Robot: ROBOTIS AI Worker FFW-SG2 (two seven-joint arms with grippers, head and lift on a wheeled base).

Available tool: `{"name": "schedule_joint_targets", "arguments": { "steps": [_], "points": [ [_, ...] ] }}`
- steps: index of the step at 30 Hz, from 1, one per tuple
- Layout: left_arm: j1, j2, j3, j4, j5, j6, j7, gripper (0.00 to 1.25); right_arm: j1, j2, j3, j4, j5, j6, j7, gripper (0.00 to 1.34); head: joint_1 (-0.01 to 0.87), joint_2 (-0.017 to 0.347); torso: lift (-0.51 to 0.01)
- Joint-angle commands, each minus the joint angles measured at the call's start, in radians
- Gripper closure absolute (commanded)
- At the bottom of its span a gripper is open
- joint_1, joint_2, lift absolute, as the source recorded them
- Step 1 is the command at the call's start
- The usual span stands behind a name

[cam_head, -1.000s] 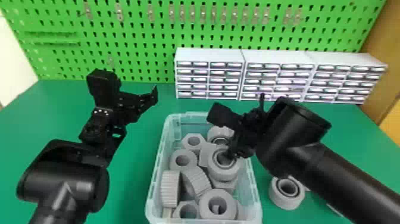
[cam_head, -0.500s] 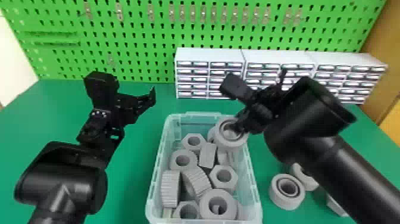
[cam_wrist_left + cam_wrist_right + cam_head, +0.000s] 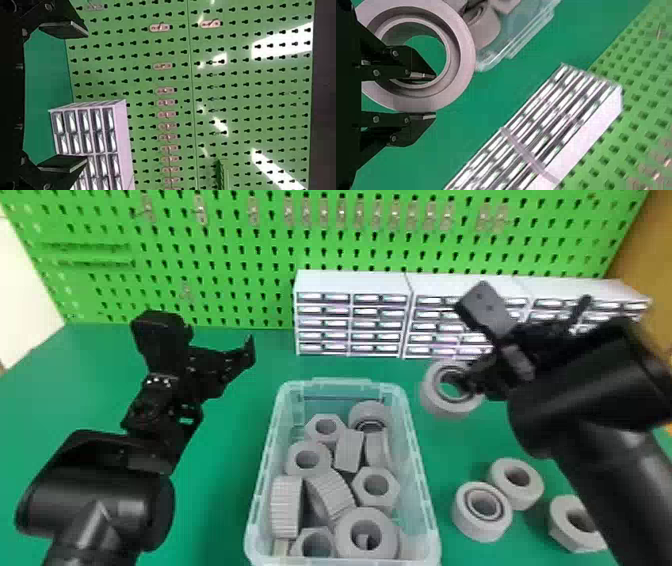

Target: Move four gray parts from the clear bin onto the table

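Black and flat-fingered, the right gripper (image 3: 435, 95) clamps a thick gray plastic ring (image 3: 464, 59) by its wall, one finger inside the bore, presumably because that wall suits a narrow pinch. The ring is beyond the clear plastic bin (image 3: 417, 470), likely to join three gray parts (image 3: 482, 530) on the green table (image 3: 220, 510) as the fourth. The black left gripper (image 3: 87, 97) is parked open. Behind, white drawer cabinets (image 3: 352, 282) stand before a green pegboard (image 3: 225, 255).
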Motion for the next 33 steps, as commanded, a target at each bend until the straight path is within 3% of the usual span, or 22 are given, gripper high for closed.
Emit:
{"name": "schedule_joint_targets", "arguments": {
  "steps": [1, 7, 16, 28, 33],
  "points": [
    [0.005, 0.001, 0.009, -0.005, 0.000, 0.000, 0.000, 0.17, 0.051, 0.009, -0.086, -0.022, 0.031, 0.020, 0.000, 1.08, 0.678, 0.034, -0.050],
    [0.005, 0.000, 0.009, -0.008, 0.000, 0.000, 0.000, 0.16, 0.104, 0.024, -0.182, -0.039, 0.076, 0.033, 0.000, 1.08, 0.678, 0.034, -0.050],
    [0.003, 0.000, 0.005, -0.008, 0.000, 0.000, 0.000, 0.16, 0.178, 0.069, -0.352, -0.043, 0.125, 0.040, 0.000, 1.08, 0.678, 0.034, -0.050],
    [-0.002, 0.000, -0.002, -0.006, -0.002, 0.000, 0.000, 0.16, 0.219, 0.110, -0.536, 0.021, 0.197, 0.043, -0.002, 1.08, 0.678, 0.034, -0.050],
    [-0.002, 0.000, -0.003, -0.006, 0.000, 0.000, 0.000, 0.16, 0.236, 0.113, -0.597, 0.052, 0.208, 0.027, -0.002, 1.08, 0.678, 0.034, -0.050]
  ]
}}
